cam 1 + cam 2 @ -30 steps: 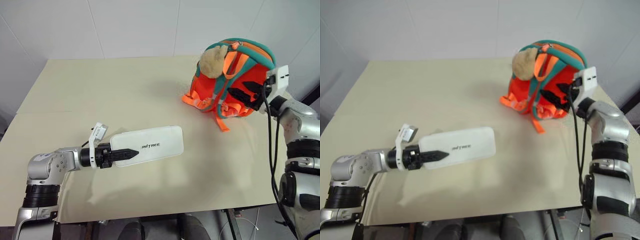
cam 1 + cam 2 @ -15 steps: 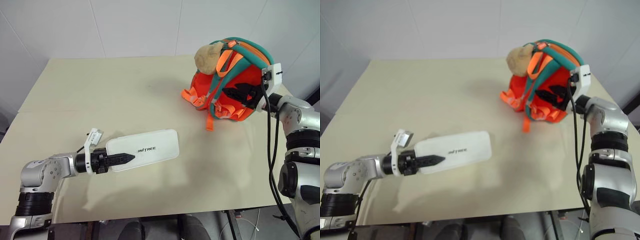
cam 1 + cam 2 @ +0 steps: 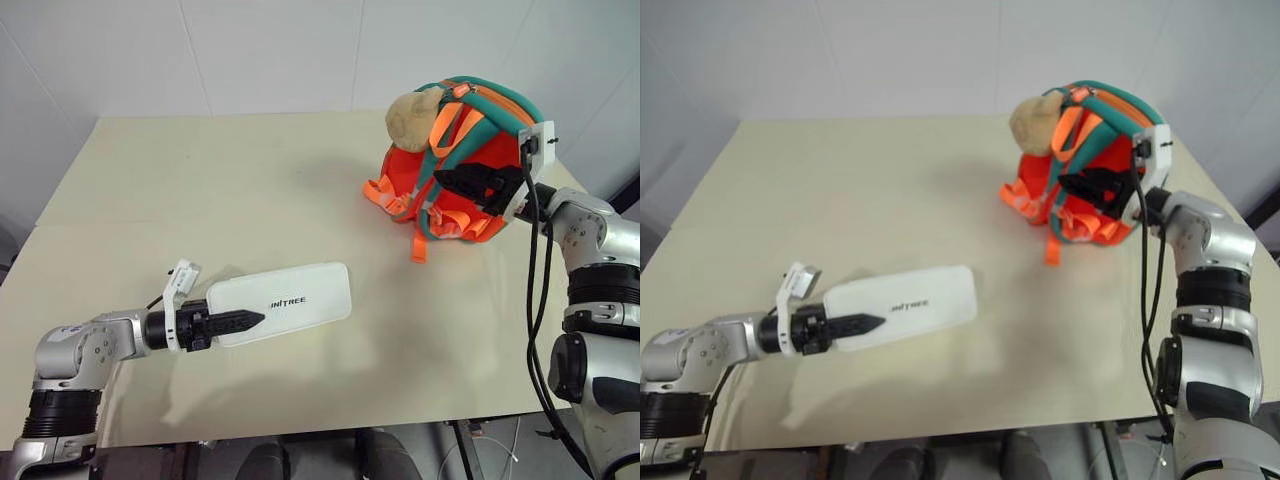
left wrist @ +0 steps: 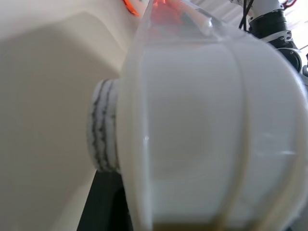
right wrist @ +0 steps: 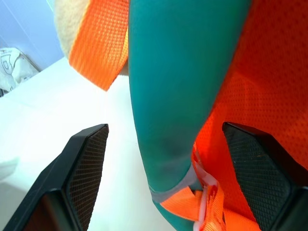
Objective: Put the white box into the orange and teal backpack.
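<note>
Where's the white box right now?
The white box is on the near left in the left eye view, held above the table by the left gripper, well apart from the orange and teal backpack.

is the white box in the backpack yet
No, out: the left tool holds the white box over the table, apart from the backpack.

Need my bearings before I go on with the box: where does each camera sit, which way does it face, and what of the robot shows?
Head eyes: look forward and down over the table; both arms show, left gripper shut on the white box, right gripper open at the orange and teal backpack.
Left wrist: along its fingers, box close up.
Right wrist: open fingers astride a teal strap.
Shared: backpack, table.
</note>
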Motion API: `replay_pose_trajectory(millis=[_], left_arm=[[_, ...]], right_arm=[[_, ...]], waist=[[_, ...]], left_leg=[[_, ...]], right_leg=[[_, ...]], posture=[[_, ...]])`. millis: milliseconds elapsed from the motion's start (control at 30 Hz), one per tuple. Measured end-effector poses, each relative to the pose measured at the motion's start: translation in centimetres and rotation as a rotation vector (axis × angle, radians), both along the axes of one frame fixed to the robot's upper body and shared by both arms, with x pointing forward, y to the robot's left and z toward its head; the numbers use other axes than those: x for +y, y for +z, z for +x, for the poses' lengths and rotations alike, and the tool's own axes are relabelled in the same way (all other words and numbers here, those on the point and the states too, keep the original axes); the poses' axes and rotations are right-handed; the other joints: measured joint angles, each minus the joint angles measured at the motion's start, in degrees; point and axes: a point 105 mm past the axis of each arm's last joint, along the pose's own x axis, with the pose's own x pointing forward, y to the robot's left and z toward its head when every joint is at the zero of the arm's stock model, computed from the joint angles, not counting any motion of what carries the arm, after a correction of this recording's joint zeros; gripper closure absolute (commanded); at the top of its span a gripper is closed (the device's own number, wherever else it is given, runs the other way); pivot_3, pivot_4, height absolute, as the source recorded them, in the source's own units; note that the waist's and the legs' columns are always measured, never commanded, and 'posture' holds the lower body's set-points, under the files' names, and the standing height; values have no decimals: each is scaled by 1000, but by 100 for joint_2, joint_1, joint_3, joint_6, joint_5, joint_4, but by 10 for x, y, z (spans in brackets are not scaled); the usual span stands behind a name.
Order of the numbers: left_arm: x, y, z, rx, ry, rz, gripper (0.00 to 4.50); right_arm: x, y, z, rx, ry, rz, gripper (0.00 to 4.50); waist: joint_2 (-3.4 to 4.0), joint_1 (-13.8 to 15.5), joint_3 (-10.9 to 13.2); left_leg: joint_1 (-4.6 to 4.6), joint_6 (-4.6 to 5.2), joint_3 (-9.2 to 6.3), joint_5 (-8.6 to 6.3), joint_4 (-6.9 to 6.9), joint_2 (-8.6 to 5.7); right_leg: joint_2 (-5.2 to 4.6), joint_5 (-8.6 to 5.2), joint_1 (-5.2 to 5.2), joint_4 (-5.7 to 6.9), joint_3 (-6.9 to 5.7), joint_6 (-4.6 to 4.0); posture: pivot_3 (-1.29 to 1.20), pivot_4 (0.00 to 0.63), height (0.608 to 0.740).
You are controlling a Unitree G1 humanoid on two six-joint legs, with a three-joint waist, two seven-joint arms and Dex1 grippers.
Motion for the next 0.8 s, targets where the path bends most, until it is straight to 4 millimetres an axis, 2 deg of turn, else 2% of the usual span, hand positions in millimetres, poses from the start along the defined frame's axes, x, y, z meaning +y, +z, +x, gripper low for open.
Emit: replay_pose_trajectory(millis=[133,333,400,500,700,733,800], left_arm=[[3,0,1,-5,9,7,3254],[4,-1,4,-4,18,0,3254],[4,0,5,-8,15,0,3254],[4,1,6,-20,17,2,3254],[14,3,8,-37,42,22,3254],[16,3,9,-41,49,24,3254],[20,5,10,-62,58,33,3254]], right_arm=[[16,0,4,-5,25,19,0],[47,-18,24,-21,-2,-37,0],[50,-19,30,-36,-29,-41,384],[45,-16,38,-72,-94,-41,1232],[43,-11,39,-124,-108,-49,3326],[44,-11,38,-122,-93,-49,3553],[51,-11,32,-106,-20,-38,3553]], waist=[[0,-18,0],[1,-42,0],[1,-40,0],[1,-22,0],[1,-28,0],[1,-28,0],[1,-41,0]], left_leg=[[1,1,2,-1,0,0],[1,-2,8,1,-4,3],[0,-3,9,1,-5,3],[-3,-4,11,2,-12,1],[-9,-8,46,1,-35,2],[-10,-8,52,2,-37,3],[-13,-8,63,2,-41,7]], right_leg=[[1,0,-2,3,1,0],[4,0,-13,11,5,0],[3,0,-14,10,6,0],[-1,0,-17,7,4,0],[-7,0,-52,11,1,0],[-7,0,-59,12,2,-1],[-5,0,-69,13,2,-1]], posture=[[0,150,740],[0,150,740],[0,150,740],[0,150,740],[0,150,740],[0,150,740],[0,150,740]])
